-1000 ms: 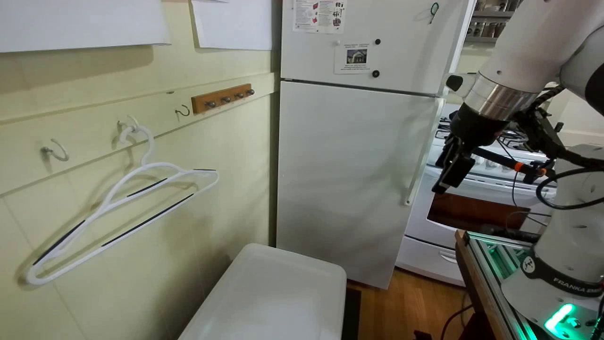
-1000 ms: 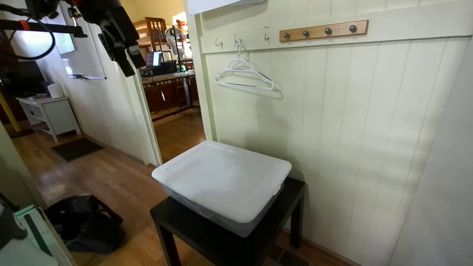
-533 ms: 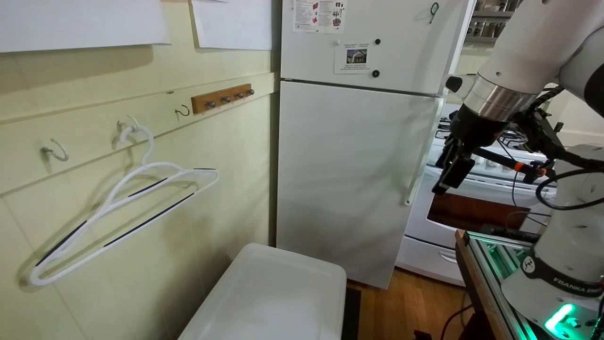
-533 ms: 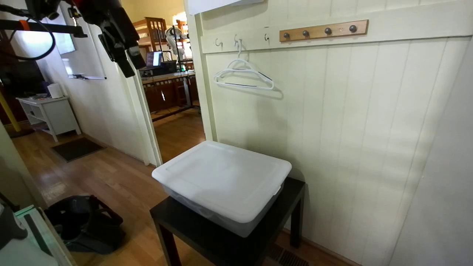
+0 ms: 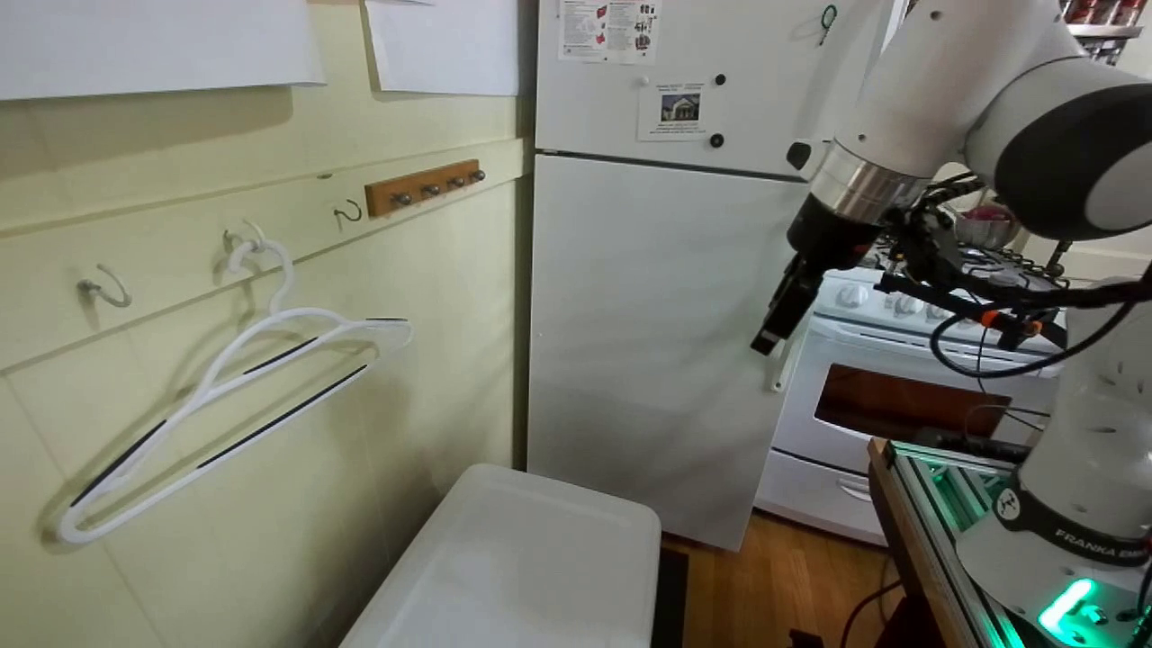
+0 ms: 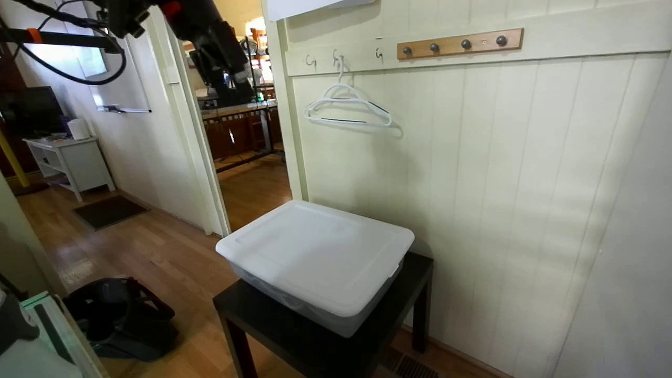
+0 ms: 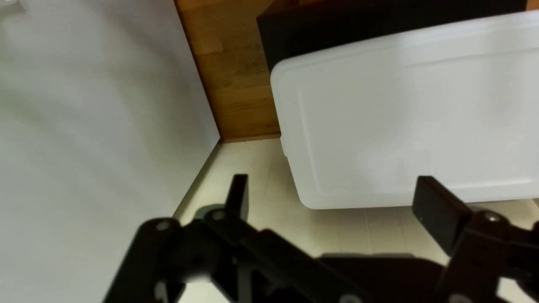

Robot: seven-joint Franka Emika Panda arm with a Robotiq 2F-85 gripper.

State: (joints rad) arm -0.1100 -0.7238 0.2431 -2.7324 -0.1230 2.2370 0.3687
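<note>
Claw (image 7: 332, 186) shifted toward wall (image 6: 504, 157), spread wide; lidded bin (image 6: 321, 257) on black table (image 6: 262, 310); 4-knob rack (image 6: 450, 45) on wall.

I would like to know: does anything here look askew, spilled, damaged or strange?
Nothing clearly stands out. The hanger slants in an exterior view, but this may be only the viewing angle. The lid sits evenly on the bin, and the open gripper holds nothing. I see no spill or damage.

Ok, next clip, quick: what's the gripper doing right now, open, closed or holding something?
Gripper: open, jaws wide apart in the wrist view, holding nothing.
</note>
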